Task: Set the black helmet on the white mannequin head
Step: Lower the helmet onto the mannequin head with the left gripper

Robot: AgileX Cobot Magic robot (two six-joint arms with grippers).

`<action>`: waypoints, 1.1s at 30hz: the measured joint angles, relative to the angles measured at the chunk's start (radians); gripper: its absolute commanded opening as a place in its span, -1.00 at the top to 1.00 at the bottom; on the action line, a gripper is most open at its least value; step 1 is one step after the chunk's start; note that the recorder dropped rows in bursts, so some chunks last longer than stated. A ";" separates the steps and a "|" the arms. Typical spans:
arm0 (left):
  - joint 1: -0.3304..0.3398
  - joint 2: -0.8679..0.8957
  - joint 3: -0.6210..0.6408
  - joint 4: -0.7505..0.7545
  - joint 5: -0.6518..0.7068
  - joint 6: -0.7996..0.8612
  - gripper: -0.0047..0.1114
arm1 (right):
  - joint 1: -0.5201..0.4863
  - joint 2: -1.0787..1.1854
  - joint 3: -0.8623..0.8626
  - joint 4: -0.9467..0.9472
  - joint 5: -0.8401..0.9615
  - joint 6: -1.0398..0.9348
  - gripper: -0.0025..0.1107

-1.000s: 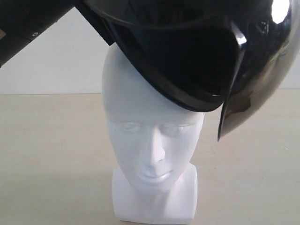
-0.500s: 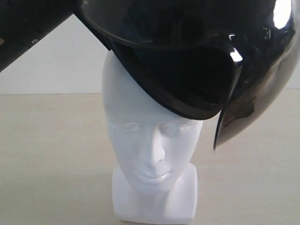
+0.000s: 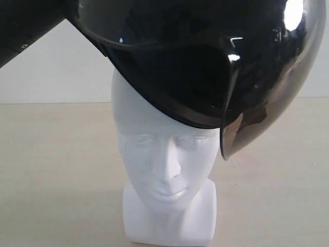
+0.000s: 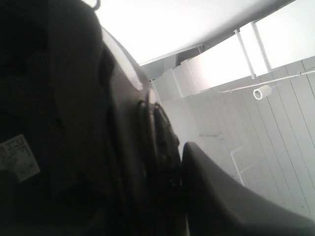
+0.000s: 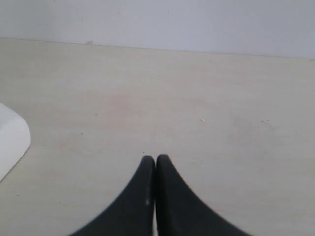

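The black helmet (image 3: 205, 56) hangs tilted over the white mannequin head (image 3: 164, 159). Its dark rim lies across the crown and forehead, and the smoke visor (image 3: 262, 110) hangs down on the right beside the face. From the upper left, my left arm (image 3: 25, 25) reaches to the helmet. The left gripper (image 4: 170, 162) is shut on the helmet's edge (image 4: 123, 123): one finger (image 4: 221, 196) presses its outside, the other is hidden inside by the padded lining with its white label (image 4: 17, 157). The right gripper (image 5: 156, 160) is shut on nothing, low over the table.
The head stands on a blocky white base (image 3: 169, 221) on a pale wooden table (image 3: 56, 170) before a white wall. A corner of that white base (image 5: 10, 142) shows beside the right gripper. The left wrist view looks up at ceiling and wall panels.
The helmet has shifted left and sunk a little further over the crown, its visor swinging in closer to the face. The mannequin head has not moved.
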 measured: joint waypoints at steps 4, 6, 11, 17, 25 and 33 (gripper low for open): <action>0.000 0.000 0.000 0.008 -0.002 0.000 0.84 | 0.000 0.000 0.000 0.000 0.000 0.000 0.96; 0.000 0.004 0.000 0.015 -0.009 0.000 0.84 | 0.000 0.000 0.000 0.000 0.000 0.000 0.96; 0.002 0.040 0.000 0.023 -0.025 0.000 0.84 | 0.000 0.000 0.000 0.000 0.000 0.000 0.96; 0.006 0.050 0.000 0.023 -0.035 0.009 0.84 | 0.000 0.000 0.000 0.000 0.000 0.000 0.96; 0.006 0.050 0.000 0.020 -0.037 0.016 0.84 | 0.000 0.000 0.000 0.000 0.000 0.000 0.96; 0.006 0.050 0.000 0.020 -0.039 0.024 0.84 | 0.000 0.000 0.000 0.000 0.000 0.000 0.96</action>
